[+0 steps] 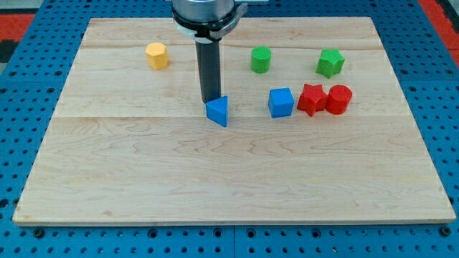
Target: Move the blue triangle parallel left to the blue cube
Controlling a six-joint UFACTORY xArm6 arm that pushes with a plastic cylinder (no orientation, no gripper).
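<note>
Camera view showed the blue triangle [217, 111] near the middle of the counter [229, 179], at 9 o'clock from the blue cube [281, 102] and well apart from it, lying slightly lower in the view. My tip [209, 99] stood at 11 o'clock from the triangle, touching or just beside its upper edge. No jaws were fitted; the rod held nothing. Judged from this layout, the triangle sat almost level with the cube, so only a small push toward 12 o'clock seemed to remain. A red star [311, 99] and red cylinder [338, 99] lay at 3 o'clock from the cube. Two green blocks [260, 59] [330, 63] and a yellow block [156, 55] lay along the 12 o'clock side.
</note>
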